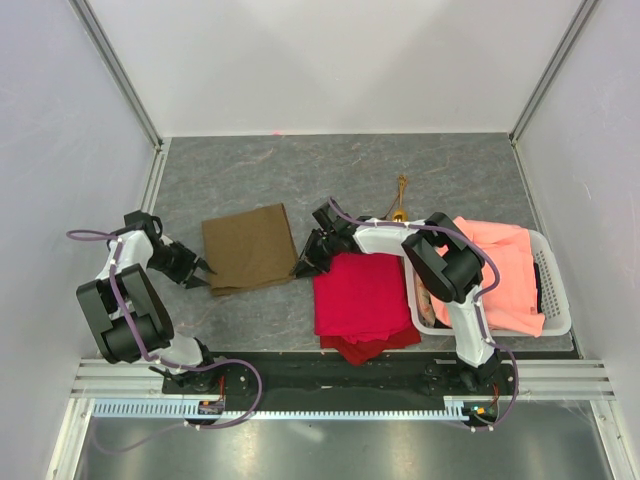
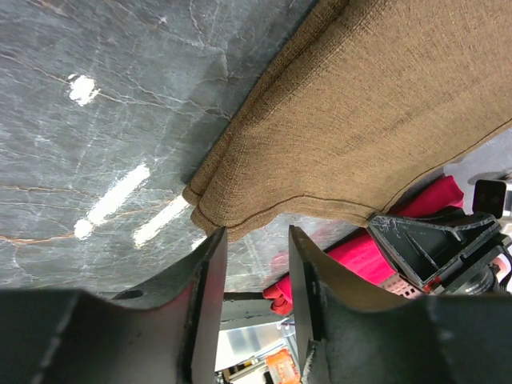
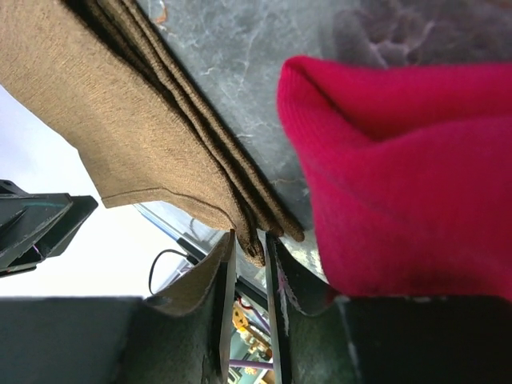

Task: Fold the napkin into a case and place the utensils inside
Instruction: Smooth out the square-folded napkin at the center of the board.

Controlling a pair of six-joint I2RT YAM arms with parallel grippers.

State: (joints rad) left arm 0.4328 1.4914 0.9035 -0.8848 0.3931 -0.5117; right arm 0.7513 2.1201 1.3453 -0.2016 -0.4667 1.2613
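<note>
Right gripper point(image 3: 250, 240): the fingers are drawn close, pinching a layered corner of the napkin point(image 1: 248, 248). In the right wrist view the cloth fills the narrow gap at the tips.
Right gripper's place: just right of centre in the top view, at the napkin's lower right corner, with its arm reaching in from the right.
Left gripper point(image 2: 257, 234): spread, nothing between the fingers point(image 2: 210, 296).
Left gripper's place: left of centre in the top view, just beside the napkin's lower left corner. In the left wrist view that rounded, doubled corner sits right above the gap, ahead of the tips.
Napkin: flat on the table point(image 1: 300, 170) between the two grippers, slightly left of centre, roughly square and a little skewed. Several stacked layers show along the edge in the right wrist view.
Utensils: gold, lying together right of centre in the upper half of the top view, above the right arm and well apart from the napkin.
Red cloth point(image 1: 362, 295): folded, lower centre-right, just beside the right gripper and near the napkin's right edge.
Basket point(image 1: 558, 300): white, at the right edge of the table.
Salmon cloth point(image 1: 500, 262): draped in and over the basket, partly behind the right arm.
</note>
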